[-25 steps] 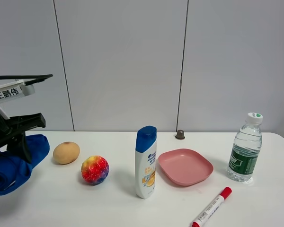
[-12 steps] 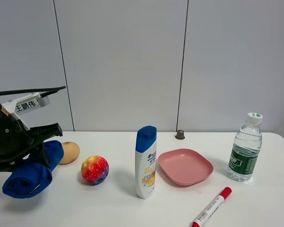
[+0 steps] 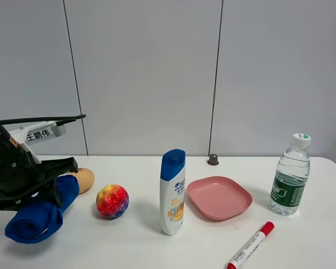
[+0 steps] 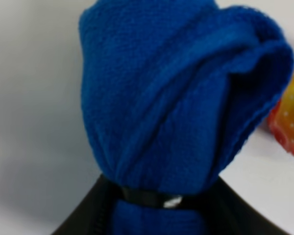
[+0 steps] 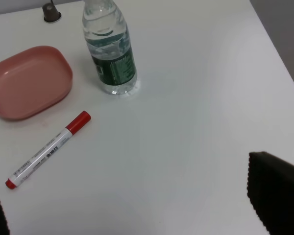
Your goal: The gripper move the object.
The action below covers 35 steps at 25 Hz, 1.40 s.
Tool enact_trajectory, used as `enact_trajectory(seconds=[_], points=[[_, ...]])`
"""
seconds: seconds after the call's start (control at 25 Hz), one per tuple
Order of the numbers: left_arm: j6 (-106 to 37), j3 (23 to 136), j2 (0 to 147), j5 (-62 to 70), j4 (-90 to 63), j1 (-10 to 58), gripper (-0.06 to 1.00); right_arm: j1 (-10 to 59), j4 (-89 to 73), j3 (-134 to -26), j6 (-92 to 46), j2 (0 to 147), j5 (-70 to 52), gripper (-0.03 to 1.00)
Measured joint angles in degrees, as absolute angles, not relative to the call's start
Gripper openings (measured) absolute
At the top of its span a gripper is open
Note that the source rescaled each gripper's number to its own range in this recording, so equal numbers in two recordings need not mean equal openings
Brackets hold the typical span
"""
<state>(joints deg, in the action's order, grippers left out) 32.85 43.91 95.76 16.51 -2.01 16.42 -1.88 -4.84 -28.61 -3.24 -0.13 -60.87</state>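
A rolled blue towel (image 3: 38, 216) hangs in my left gripper (image 3: 51, 193) low over the left end of the white table (image 3: 129, 246). The gripper is shut on it. In the left wrist view the towel (image 4: 176, 103) fills the frame, and the black jaws at its lower end clamp it. A rainbow ball (image 3: 112, 200) lies just to the right of the towel and also shows in the left wrist view (image 4: 290, 122). My right gripper (image 5: 125, 188) is open and empty over bare table at the right, out of the exterior view.
A tan oval fruit (image 3: 85, 178) sits partly behind the towel. A blue-capped shampoo bottle (image 3: 172, 191) stands mid-table. Right of it are a pink plate (image 3: 219, 197), a water bottle (image 3: 290, 175) and a red marker (image 3: 251, 245). A small dark knob (image 3: 213, 159) sits at the wall.
My left arm has moved right and down with the blue towel, which now partly covers the tan fruit and is closer to the ball. Nothing else moved.
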Motion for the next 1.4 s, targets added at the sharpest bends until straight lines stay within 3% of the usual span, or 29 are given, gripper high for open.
enact_trajectory(seconds=[0.28, 0.36, 0.56, 0.68, 1.0, 1.4], points=[[31.5, 43.9, 97.7, 15.3, -3.5, 17.5, 0.00, -1.9, -4.8, -28.6, -3.2, -0.1, -60.9, 1.00], [31.4, 43.9, 98.4, 15.3, -3.7, 18.0, 0.04, -1.9, -4.8, -28.6, -3.2, -0.1, -60.9, 1.00], [31.3, 43.9, 98.9, 14.7, -4.6, 18.4, 0.50, -1.9, -4.8, -28.6, -3.2, -0.1, -60.9, 1.00], [31.3, 43.9, 98.9, 14.5, -4.9, 18.4, 0.60, -1.9, -4.8, -28.6, -3.2, -0.1, -60.9, 1.00], [27.6, 48.9, 89.5, 23.4, -6.5, 18.4, 0.62, -1.9, -4.8, -28.6, -3.2, -0.1, -60.9, 1.00], [12.2, 66.1, 69.3, 47.2, -3.4, 18.4, 0.62, -1.9, -4.8, -28.6, -3.2, -0.1, -60.9, 1.00]])
